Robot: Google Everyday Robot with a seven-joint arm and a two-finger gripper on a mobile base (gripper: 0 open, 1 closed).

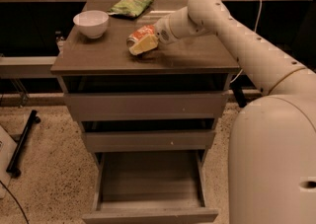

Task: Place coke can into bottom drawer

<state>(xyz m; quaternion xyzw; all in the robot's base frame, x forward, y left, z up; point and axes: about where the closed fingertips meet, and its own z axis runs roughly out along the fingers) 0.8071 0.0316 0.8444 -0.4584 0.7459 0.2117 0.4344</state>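
Pale yellow fingers (145,45), closing on the one coke can (139,33); one finger across the near side of the can, the other hidden behind it. Gripper (142,43) over the middle of the desk (192,59), a little toward the front. Can tilted, red-orange side up, silver end toward the left; right at the desk top, contact with the wood impossible to tell.

Behind the gripper, a white wrist and one long white arm (237,40), reaching in from the right, down to the bulky white robot body (271,159) at the lower right.

On the desk besides the can: one white bowl (91,23), upright, near the left rear corner, well apart from the can; one green snack bag (130,5), flat at the back edge, between bowl and arm.

Under the desk top, three grey-brown drawers. Two shallow upper drawers (145,104) pushed in. One bottom drawer (148,216) pulled out toward the camera, with bare floor showing inside.

On the speckled floor at the left, one black stand leg (22,141).
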